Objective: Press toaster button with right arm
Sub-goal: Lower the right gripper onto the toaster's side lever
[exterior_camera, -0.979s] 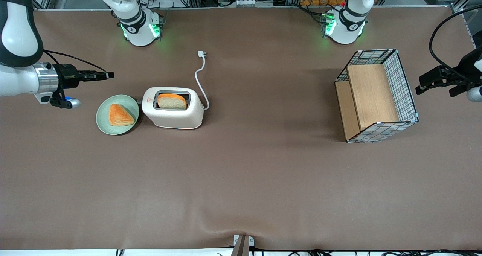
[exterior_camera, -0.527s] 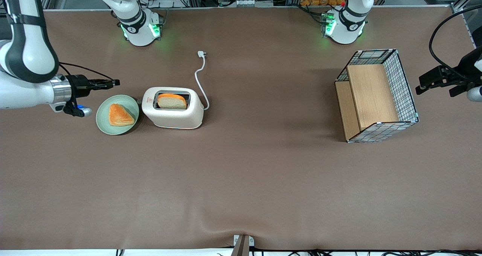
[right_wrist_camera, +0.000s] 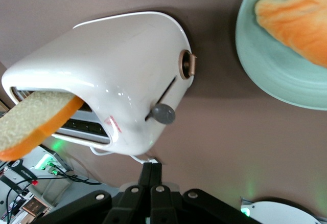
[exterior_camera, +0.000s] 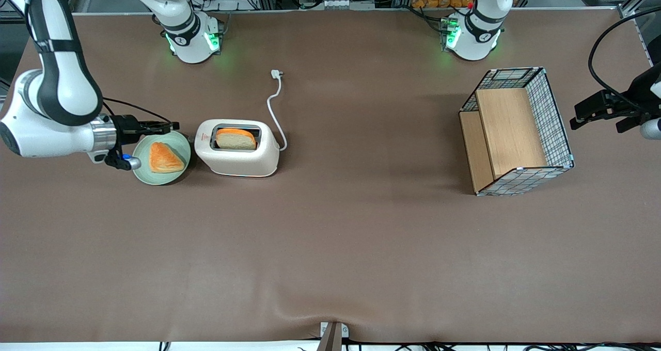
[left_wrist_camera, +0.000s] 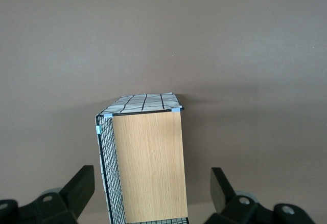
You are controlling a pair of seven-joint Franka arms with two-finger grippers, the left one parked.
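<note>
The cream-white toaster (exterior_camera: 237, 149) stands on the brown table with a bread slice (exterior_camera: 236, 138) in its slot. It also shows in the right wrist view (right_wrist_camera: 117, 65). The toaster button (right_wrist_camera: 162, 113) is a small grey tab on the narrow end that faces the plate; it sits at the upper end of its slit. My right arm's gripper (exterior_camera: 174, 127) is shut and empty. It hovers over the plate's rim farther from the front camera and points at that narrow end, a short gap away. In the wrist view the closed fingertips (right_wrist_camera: 151, 166) are apart from the button.
A green plate (exterior_camera: 142, 170) with an orange pastry (exterior_camera: 165, 157) lies beside the toaster's button end, under my gripper. The white cord (exterior_camera: 276, 108) runs from the toaster away from the front camera. A wire-and-wood basket (exterior_camera: 516, 131) stands toward the parked arm's end.
My right arm has swung toward the toaster and nearer the front camera. The shut gripper went from beside the plate to over its rim. The toaster has not moved.
</note>
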